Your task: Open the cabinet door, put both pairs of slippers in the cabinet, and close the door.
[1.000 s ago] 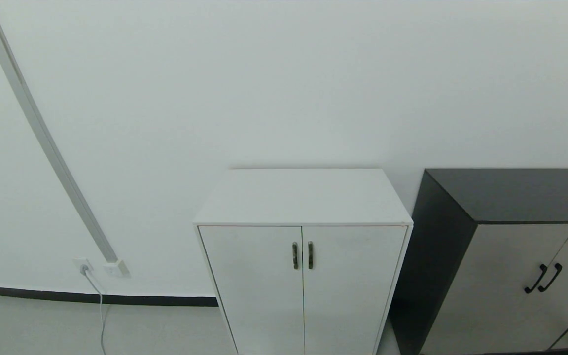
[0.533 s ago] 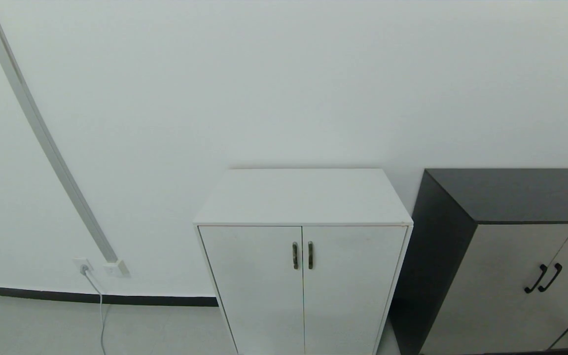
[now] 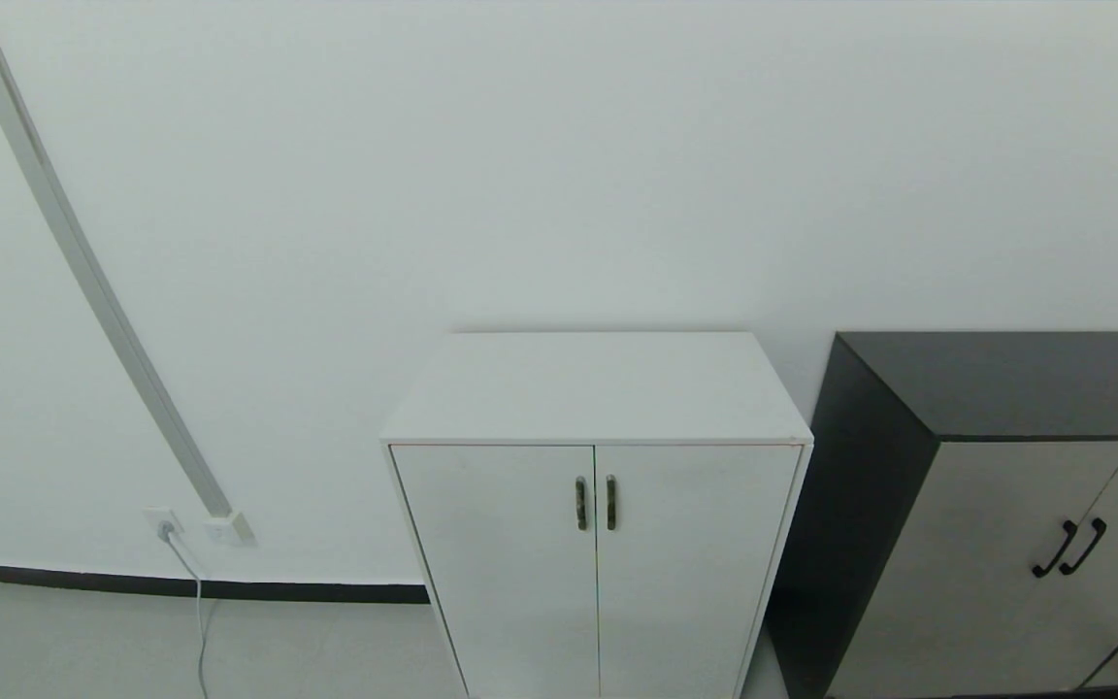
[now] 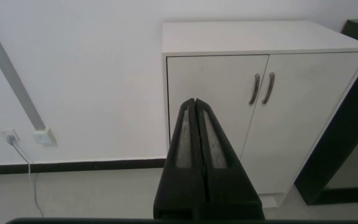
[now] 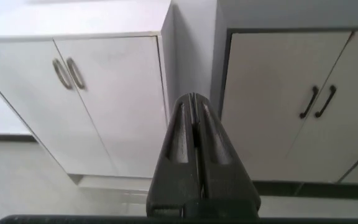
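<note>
White cabinet [image 3: 506, 568] doors shut (base cut off), interior hidden — left jaws clenched, right jaws clenched.

no lettering, label or number is legible on the cabinet [image 3: 501, 553] or wall [image 3: 559, 146].

The left hand [image 4: 194, 102] is matte black, built from two long fingers [image 4: 180, 149] that taper from a broad, blocky base to a narrow tip, together forming a wedge. Each finger has paler grey, faintly speckled panels [image 4: 211, 146] set into its face (framed by a black rim). The right hand [image 5: 193, 97] has the same make: a black wedge with grey panels and a thin seam down the middle.
</note>
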Robot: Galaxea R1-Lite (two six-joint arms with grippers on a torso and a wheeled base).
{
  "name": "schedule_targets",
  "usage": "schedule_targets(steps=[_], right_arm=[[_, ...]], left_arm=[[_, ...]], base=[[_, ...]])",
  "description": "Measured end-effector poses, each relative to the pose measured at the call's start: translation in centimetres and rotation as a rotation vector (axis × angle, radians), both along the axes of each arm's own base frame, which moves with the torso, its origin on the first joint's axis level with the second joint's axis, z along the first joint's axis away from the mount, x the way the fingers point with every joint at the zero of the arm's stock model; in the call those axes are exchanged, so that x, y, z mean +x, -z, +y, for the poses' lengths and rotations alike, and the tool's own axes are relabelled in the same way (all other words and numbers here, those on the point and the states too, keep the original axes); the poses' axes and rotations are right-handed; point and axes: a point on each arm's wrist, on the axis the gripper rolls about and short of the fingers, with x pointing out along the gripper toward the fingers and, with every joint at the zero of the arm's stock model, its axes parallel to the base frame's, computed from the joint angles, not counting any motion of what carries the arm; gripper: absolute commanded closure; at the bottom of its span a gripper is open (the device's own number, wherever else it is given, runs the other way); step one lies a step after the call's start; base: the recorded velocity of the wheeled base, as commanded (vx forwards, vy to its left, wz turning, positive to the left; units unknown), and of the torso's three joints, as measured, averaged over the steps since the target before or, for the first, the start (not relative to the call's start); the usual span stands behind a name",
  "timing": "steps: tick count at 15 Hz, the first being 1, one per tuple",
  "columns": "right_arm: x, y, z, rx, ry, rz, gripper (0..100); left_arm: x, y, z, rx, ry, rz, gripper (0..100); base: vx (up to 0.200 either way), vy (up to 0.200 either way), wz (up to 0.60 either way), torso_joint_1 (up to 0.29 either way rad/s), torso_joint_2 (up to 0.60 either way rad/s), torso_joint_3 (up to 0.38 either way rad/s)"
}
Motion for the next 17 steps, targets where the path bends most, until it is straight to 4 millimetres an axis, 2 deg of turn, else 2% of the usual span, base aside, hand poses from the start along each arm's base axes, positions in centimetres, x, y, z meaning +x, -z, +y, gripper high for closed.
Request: schedule_targets(steps=[4, 10, 13, 17], right_arm=[[0.0, 0.04, 0.22, -0.003, 0.127, 0.004, 100], [-0.31, 0.23, 0.39, -0.02, -0.028, -0.036, 100], [-0.55, 0.27, 0.19, 0.016, 0.045, -0.071, 100], [-0.63, 0.26, 0.18, 0.064, 0.051, -0.084, 100]], left_arm=[[0.0, 0.0, 0.0, 0.0, 0.001, 0.0, 100], [0.0, 0.0, 0.0, 0.003, 0.001, -0.001, 100], [0.0, 0.0, 0.0, 0.003, 0.002, 0.0, 100], [0.0, 0.0, 0.0, 0.003, 0.001, -0.001, 100]], base=[[0.0, 0.0, 0.0, 0.0, 0.0, 0.0], [0.0, 0.0, 0.0, 0.0, 0.0, 0.0], [0.0, 0.0, 0.0, 0.0, 0.0, 0.0], [0.0, 0.0, 0.0, 0.0, 0.0, 0.0]])
